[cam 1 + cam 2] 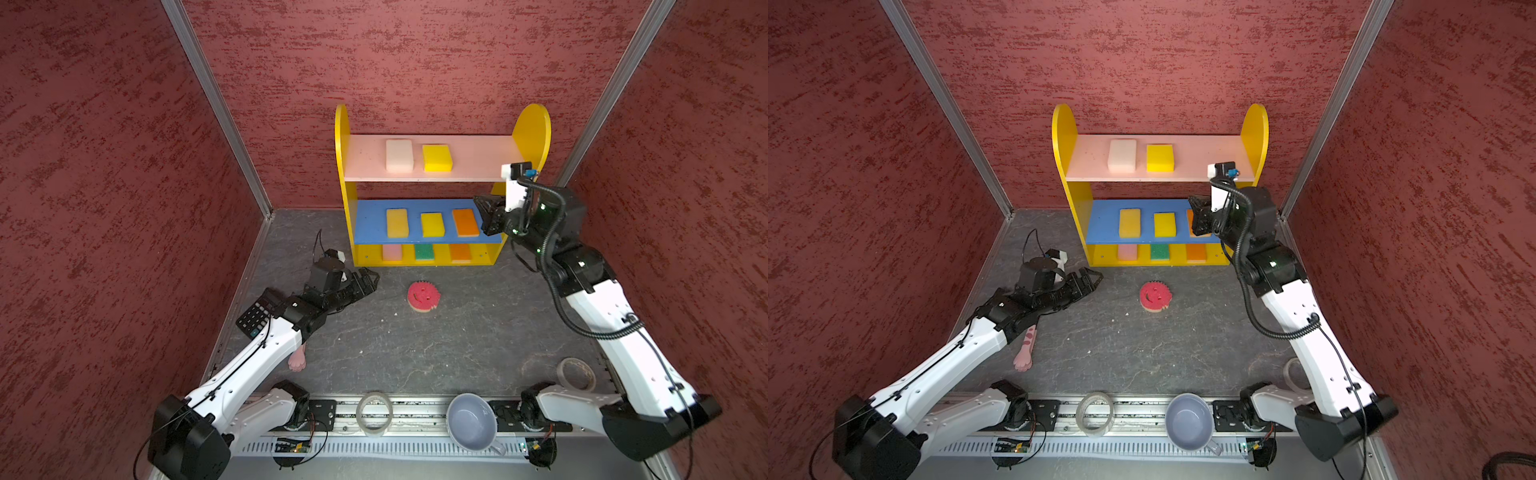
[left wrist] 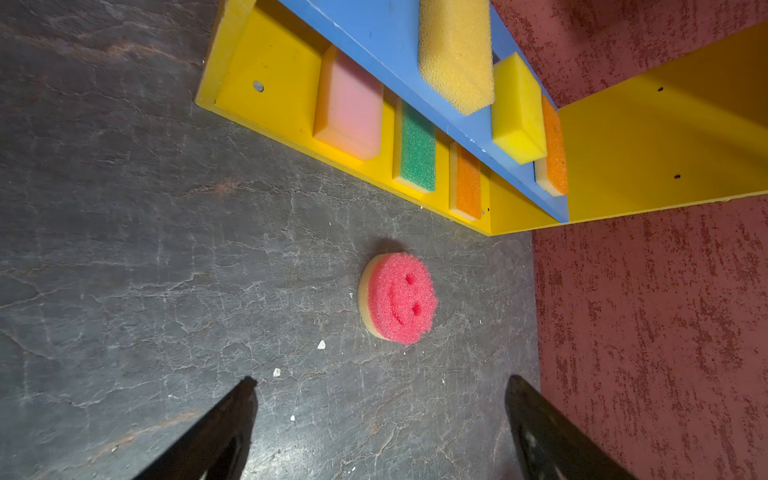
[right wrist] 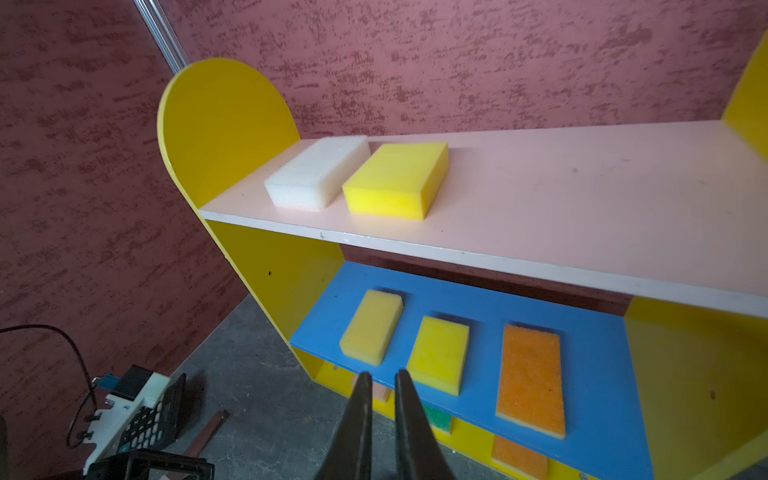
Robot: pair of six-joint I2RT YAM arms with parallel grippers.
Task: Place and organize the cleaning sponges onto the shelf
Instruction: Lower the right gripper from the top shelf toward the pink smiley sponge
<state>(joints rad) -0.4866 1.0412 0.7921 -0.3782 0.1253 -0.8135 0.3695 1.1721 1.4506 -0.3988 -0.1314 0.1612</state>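
Foam sponges (image 1: 437, 158), eight rectangular, sit in rows on the shelf (image 1: 534, 133): two top, three middle, three base. Round smiley sponge (image 1: 423, 296) lies on the table (image 1: 457, 353) just near of the shelf, judged the last item outstanding. Left gripper (image 1: 371, 279) to its left, fingers wide apart, empty. Right gripper (image 3: 383, 374) at the middle board's right end, fingers barely parted, empty.

Bottom-tier sponges (image 1: 424, 252) half under the blue board (image 1: 370, 224); paw stick (image 1: 297, 360) partly beneath the left arm (image 1: 266, 345).

left pincer (image 2: 381, 380) low, jaws wide | right pincer (image 3: 383, 374) raised, jaws slightly apart
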